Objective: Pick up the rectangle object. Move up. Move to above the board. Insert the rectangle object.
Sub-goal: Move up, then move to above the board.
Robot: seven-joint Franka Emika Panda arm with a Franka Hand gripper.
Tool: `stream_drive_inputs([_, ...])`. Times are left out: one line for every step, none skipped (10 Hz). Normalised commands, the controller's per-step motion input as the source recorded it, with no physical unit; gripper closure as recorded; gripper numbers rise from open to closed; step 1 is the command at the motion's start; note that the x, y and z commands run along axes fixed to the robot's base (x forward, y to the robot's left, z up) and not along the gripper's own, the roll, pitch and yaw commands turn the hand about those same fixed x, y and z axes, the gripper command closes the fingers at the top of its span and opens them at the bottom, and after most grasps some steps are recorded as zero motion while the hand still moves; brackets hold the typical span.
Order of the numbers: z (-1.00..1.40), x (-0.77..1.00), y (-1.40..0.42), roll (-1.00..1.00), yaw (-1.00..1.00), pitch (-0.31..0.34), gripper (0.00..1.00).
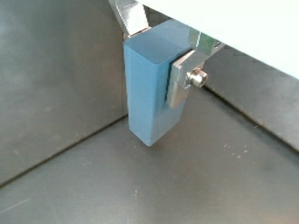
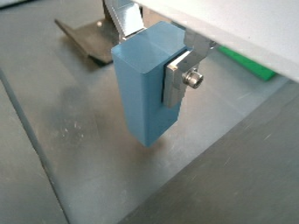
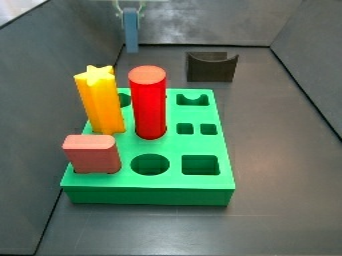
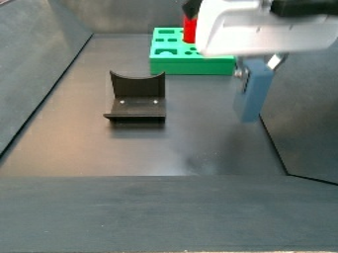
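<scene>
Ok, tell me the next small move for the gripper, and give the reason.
Probably lift straight up. The gripper is shut on the rectangle object, its fingers clamped near the slab's top. In a side view the slab hangs low above the dark floor, away from the board. The board carries tall pieces, such as the red cylinder, so height should come before travel.

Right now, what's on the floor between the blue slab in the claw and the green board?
Nothing: in a side view the floor between the rectangle object, held by the claw, and the board is bare.
</scene>
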Motion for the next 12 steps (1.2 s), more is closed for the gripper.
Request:
stream_drive_inputs([0.18,0.00,0.01,0.06,-0.02,0.063,1.00])
stream_drive_inputs([1.00,-0.22,0.05,-0.07,0.06,-0.163,1.00])
stream_drive_inputs([1.00,-0.23,0.05,-0.07,0.05,-0.155,1.00])
stream_drive_inputs([1.00,-0.22,0.04,-0.06,0.04,-0.151,1.00])
stream_drive_inputs([1.00,-0.20,0.04,-0.05,0.01,-0.103,1.00])
stream_drive_inputs([1.00,-0.18,0.04,-0.02,-0.02,-0.033,1.00])
stream_drive_inputs([1.00,-0.17,0.04,-0.01,-0.03,0.007,1.00])
stream_drive_inputs([1.00,-0.16,0.04,0.01,-0.03,0.020,1.00])
stream_drive_inputs([1.00,-0.15,0.04,0.02,-0.02,0.025,1.00])
stream_drive_inputs([1.00,-0.13,0.04,0.03,-0.01,0.032,1.00])
stream_drive_inputs([1.00,-0.12,0.03,0.03,-0.01,0.040,1.00])
stream_drive_inputs([1.00,-0.10,0.03,0.03,0.00,0.051,1.00])
